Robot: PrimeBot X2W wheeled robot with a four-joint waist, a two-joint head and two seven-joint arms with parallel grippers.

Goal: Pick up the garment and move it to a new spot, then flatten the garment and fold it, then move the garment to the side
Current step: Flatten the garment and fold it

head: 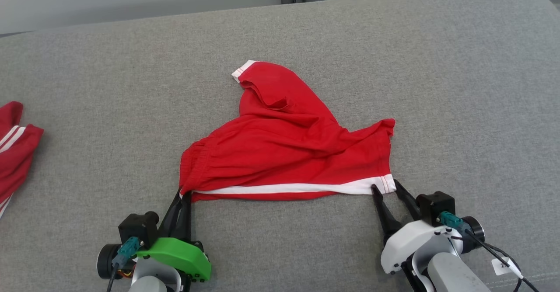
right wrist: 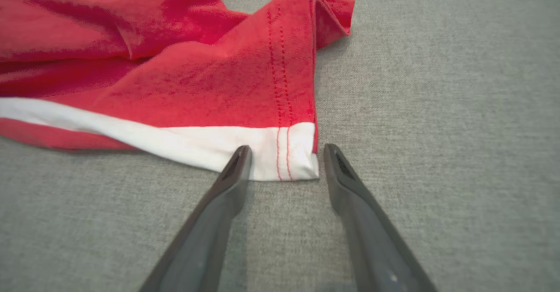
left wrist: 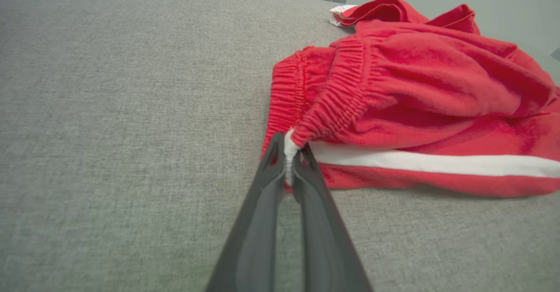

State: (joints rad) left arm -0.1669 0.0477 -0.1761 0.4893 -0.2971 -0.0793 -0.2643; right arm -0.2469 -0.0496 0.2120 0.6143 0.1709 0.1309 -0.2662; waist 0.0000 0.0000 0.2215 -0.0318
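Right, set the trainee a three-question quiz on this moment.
1. True or false: the left gripper is shut on the waistband end of the shorts.
2. Pick one. The right gripper is: A) shut on the hem; B) open around the hem corner; C) raised high above the shorts.
3. Fill in: the stripe along the shorts' near edge is ____.

Key: 1 true; 2 B; 3 white.
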